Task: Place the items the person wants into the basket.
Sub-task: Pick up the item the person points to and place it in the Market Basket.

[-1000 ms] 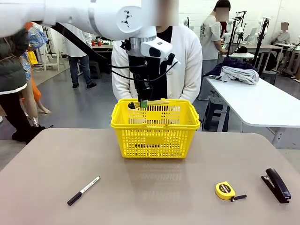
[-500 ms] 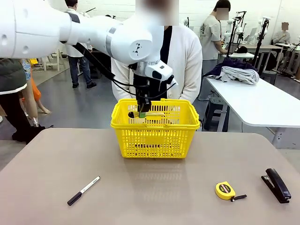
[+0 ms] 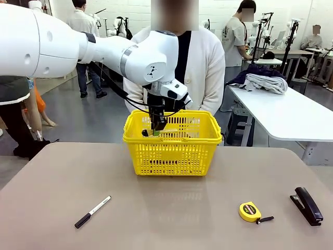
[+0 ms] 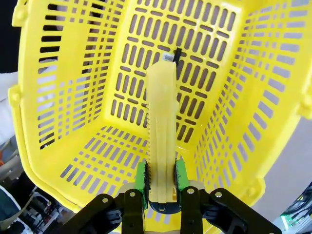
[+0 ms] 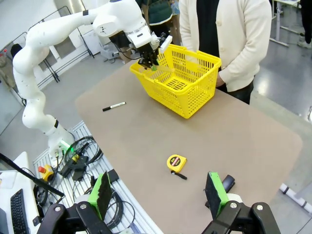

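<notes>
Knife | in left gripper | tip toward basket wall (axis level)

The left arm has come down. Its upper links, which crossed the front view near 11 o'clock a second ago, now reach in lower, from about 9 o'clock. The left claw has sunk from level with the far rim of the basket to inside it, near its 11 o'clock corner. It has carried the clamped utility knife down with it.
</notes>
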{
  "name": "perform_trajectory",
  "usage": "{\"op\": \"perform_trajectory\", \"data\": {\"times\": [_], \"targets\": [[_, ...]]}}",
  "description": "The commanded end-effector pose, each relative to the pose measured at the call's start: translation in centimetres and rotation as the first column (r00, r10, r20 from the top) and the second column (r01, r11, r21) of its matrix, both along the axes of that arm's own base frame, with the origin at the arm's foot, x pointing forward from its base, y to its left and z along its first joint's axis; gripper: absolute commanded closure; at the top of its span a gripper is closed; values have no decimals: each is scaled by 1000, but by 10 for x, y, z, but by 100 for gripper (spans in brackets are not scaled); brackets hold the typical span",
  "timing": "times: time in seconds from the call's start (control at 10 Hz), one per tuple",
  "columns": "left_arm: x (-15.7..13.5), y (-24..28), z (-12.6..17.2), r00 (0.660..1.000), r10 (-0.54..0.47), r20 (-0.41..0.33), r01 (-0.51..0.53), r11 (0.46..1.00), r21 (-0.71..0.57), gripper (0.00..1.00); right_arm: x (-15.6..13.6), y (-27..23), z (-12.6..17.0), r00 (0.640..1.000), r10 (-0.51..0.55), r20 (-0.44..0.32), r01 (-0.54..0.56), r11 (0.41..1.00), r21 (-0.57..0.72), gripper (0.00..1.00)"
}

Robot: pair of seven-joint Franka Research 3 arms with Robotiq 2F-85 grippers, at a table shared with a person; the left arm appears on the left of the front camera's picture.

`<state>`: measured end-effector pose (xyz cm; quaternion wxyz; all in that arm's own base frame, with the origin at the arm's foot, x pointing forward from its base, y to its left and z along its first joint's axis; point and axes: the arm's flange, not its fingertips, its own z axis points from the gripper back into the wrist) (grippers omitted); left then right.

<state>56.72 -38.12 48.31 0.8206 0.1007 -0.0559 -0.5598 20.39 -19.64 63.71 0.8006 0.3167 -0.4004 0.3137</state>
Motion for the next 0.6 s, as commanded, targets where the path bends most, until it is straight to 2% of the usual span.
{"op": "perform_trajectory", "data": {"times": [0.0,0.5], "targets": [[-3,0,2,1000,-21,-12,21,1000,-6,72,1,0,2,1000,13,20,-13,1000,19,0],[-3,0,2,1000,-21,-12,21,1000,-6,72,1,0,2,1000,13,20,-13,1000,19,0]]}}
